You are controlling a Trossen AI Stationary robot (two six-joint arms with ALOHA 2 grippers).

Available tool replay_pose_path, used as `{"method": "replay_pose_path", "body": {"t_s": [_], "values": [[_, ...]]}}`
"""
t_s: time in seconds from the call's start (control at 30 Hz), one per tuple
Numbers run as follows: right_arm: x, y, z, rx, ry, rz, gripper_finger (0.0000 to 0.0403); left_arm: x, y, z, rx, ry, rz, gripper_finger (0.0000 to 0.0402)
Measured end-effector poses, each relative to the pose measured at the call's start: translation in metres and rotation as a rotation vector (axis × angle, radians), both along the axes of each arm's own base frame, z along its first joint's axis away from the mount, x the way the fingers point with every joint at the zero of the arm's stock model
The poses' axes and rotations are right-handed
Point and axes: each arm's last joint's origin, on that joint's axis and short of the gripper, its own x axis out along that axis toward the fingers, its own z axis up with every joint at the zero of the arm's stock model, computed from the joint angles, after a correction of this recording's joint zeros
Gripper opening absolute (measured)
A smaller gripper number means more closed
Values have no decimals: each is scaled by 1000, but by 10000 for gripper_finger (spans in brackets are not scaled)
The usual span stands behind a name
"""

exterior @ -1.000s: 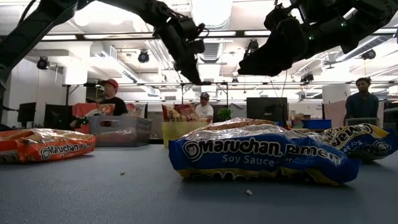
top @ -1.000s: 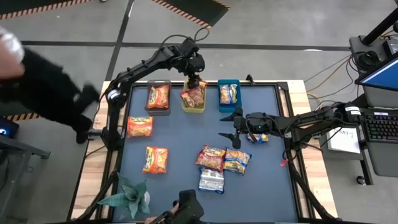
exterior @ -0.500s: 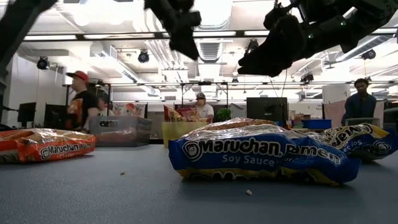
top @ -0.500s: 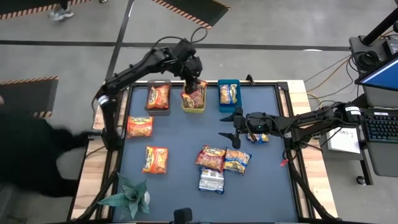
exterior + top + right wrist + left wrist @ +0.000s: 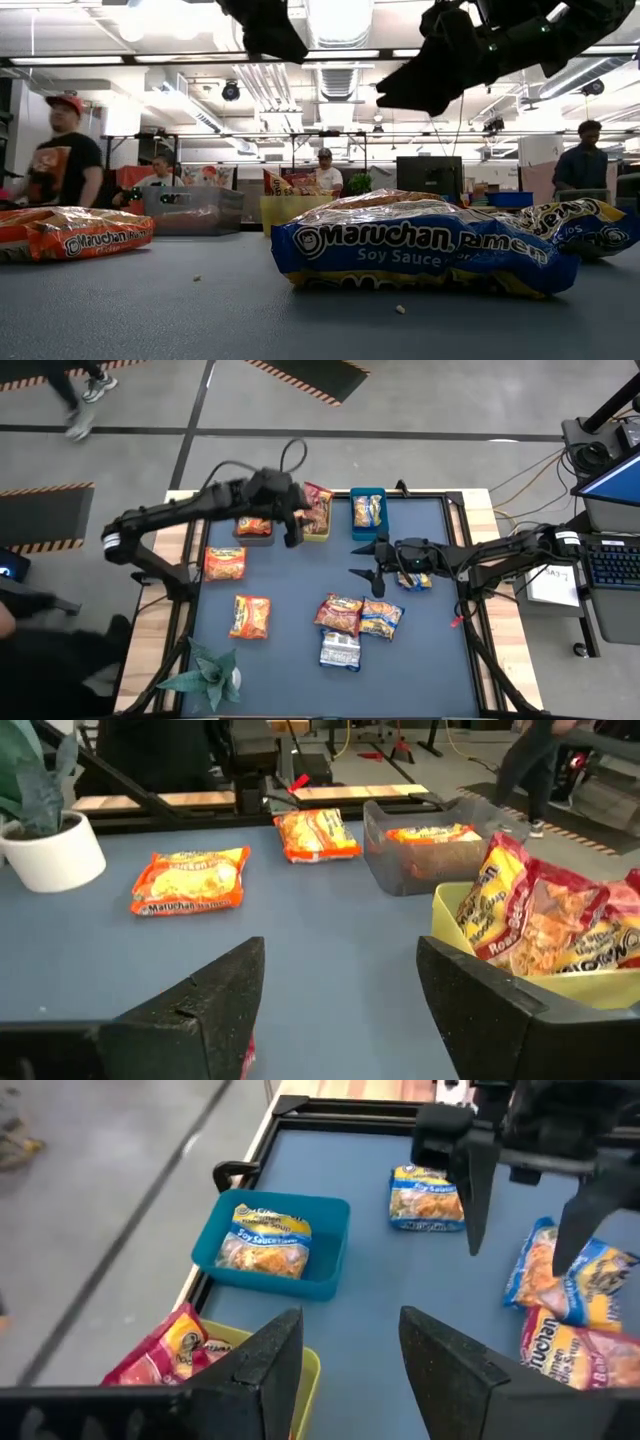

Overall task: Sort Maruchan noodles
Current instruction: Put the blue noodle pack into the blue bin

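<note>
A: Left end effector (image 5: pixel 291 528)?
B: Above the near edge of the yellow bin (image 5: pixel 318 532), fingers (image 5: pixel 262 1362) spread, holding nothing.

A: What's in the bins?
B: Red packets (image 5: pixel 318 508) stand tilted in the yellow bin, poking over its rim. An orange packet (image 5: pixel 252 526) lies in the grey bin (image 5: pixel 243 538). A blue-and-yellow packet (image 5: pixel 366 510) lies in the blue bin (image 5: pixel 354 530).

A: Right end effector (image 5: pixel 363 560)?
B: Raised mid-surface, fingers (image 5: pixel 190 1005) parted, empty. A blue-and-yellow packet (image 5: pixel 414 581) lies beneath its wrist.

A: Loose noodles on the surface (image 5: pixel 290 600)?
B: Two orange packets on the left: one (image 5: pixel 225 563) near the grey bin, one (image 5: pixel 250 616) closer to the plant (image 5: pixel 207 672). In the centre, a cluster: a red-and-yellow packet (image 5: pixel 339 613), a blue-and-yellow one (image 5: pixel 381 618) touching it, a silvery-white one (image 5: pixel 340 651) just below.

A: Room behind?
B: A person in a red cap (image 5: pixel 63 152) at left, others farther back.
</note>
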Motion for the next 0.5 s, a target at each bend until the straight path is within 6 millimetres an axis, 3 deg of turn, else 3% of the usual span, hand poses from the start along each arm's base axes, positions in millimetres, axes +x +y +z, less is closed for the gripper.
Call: {"method": "replay_pose_path", "body": {"t_s": [0.23,0.5], "values": [[5,-2,10,0,20,-6,193,-13,-41,-22,4,-135,-47,150],[7,-11,18,0,13,-40,110,-31,-60,-45,-8,-320,-83,150]]}}
